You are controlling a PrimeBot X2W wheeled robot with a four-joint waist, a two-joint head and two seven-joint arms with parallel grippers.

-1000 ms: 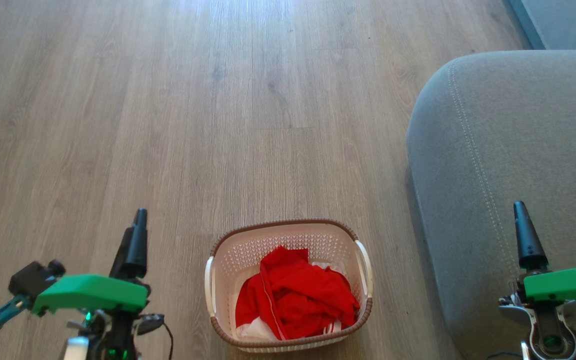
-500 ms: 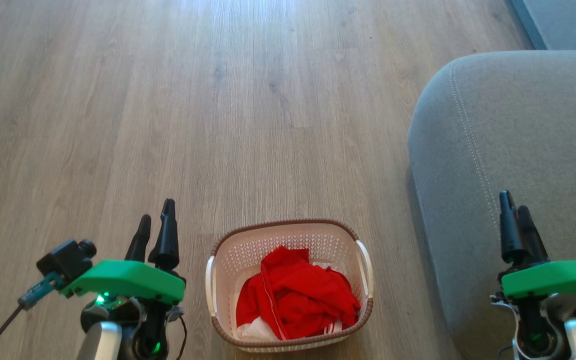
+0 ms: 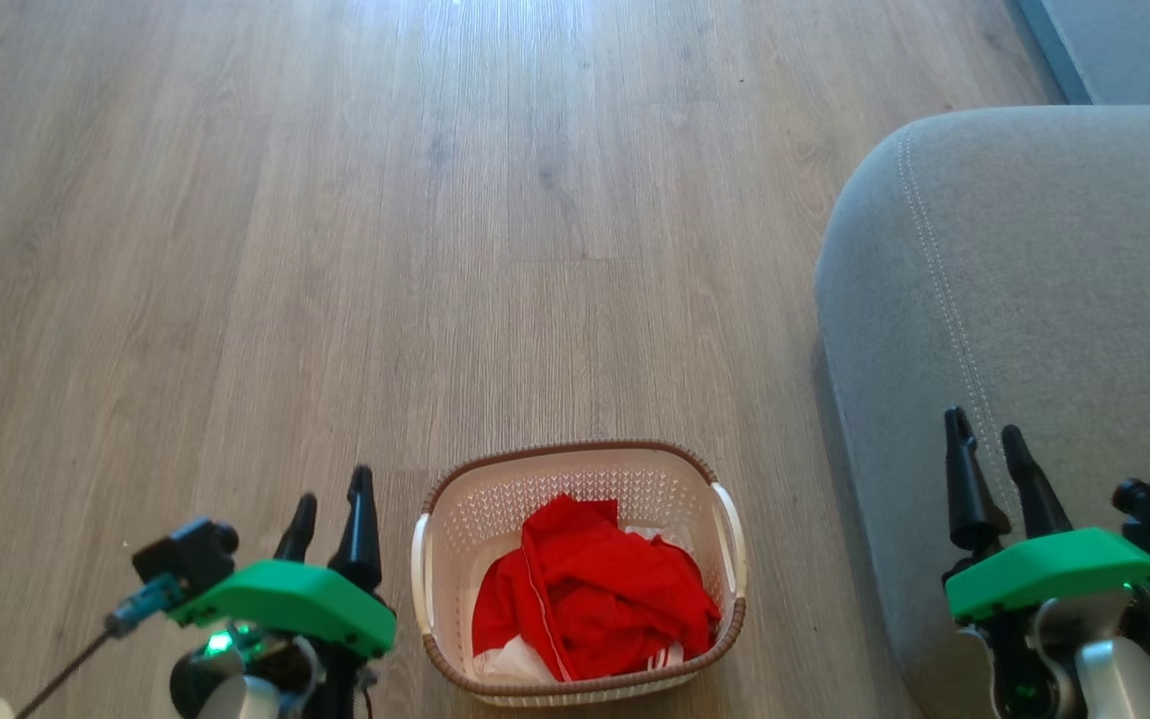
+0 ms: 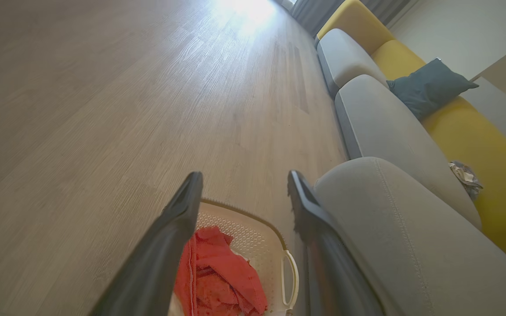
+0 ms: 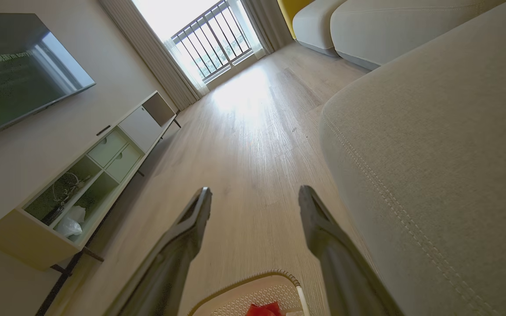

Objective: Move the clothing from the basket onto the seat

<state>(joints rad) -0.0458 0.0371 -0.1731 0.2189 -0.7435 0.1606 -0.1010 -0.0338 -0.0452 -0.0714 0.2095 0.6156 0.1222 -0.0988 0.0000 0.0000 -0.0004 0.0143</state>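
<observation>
ok, nearest the robot, the left gripper (image 3: 333, 484) hung just left of the basket (image 3: 575, 447) and the right gripper (image 3: 982, 421) by the seat's (image 3: 1034, 260) near edge, fingers apart on both, nothing held. the clothing (image 3: 590, 589) sat heaped inside the basket on the floor (image 3: 335, 200); the seat beyond was bare. judged as pre-grasp: the next move called for one gripper over the heap, down, pinching a top fold.

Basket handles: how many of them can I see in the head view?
2. The left handle is on the side of the basket away from the seat; the right handle is on the side facing the seat. No handle seems hidden.
</observation>
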